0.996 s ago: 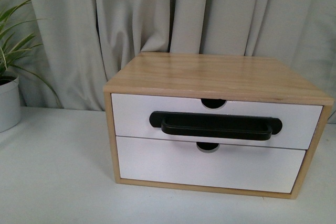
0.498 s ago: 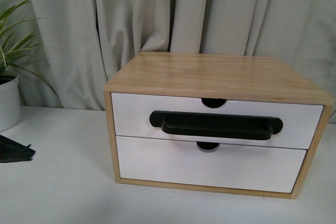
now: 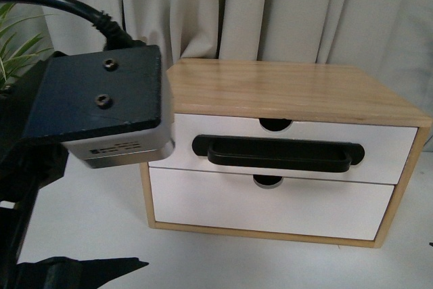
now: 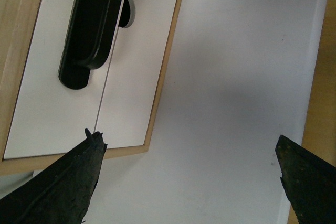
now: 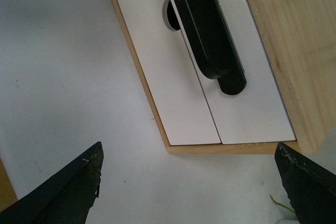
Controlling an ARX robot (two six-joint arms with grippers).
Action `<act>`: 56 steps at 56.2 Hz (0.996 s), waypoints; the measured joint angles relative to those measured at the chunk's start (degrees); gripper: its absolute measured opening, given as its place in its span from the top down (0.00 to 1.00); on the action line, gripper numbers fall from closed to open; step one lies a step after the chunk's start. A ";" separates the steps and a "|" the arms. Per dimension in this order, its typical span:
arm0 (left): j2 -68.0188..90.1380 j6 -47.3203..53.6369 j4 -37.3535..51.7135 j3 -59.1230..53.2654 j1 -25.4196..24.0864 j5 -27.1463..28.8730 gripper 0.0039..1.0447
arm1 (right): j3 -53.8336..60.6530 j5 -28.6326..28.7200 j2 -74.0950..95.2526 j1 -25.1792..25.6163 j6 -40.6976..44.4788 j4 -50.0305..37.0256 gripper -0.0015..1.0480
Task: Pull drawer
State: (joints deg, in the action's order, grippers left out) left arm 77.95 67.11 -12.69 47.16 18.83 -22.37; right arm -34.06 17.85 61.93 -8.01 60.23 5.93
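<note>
1 green plant peeks in at far left behind my left arm, which fills the left foreground above the white table. To its right stands 1 wooden cabinet holding 2 white drawers: the drawer on top, carrying 1 black bar handle, and 1 plain drawer front beneath, each with 1 notch. My left gripper and right gripper both hang with jaws spread wide, touching nothing.

Your left arm's wrist block is black, with two screws, a silver labelled band, a thick black cable; its fingers are black, pointed.
</note>
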 joint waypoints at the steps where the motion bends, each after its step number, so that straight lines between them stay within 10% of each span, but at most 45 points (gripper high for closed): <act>1: 0.72 0.52 -0.52 0.83 0.48 0.44 0.06 | -0.31 -0.09 0.81 -0.17 0.35 -0.11 0.09; 56: 20.94 0.76 -3.08 21.92 7.98 9.90 0.06 | -6.51 -0.85 14.60 -2.43 2.95 -6.69 0.09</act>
State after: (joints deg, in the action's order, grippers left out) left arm 98.89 67.88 -15.77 69.08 26.81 -12.47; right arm -40.58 16.99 76.53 -10.44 63.18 -0.75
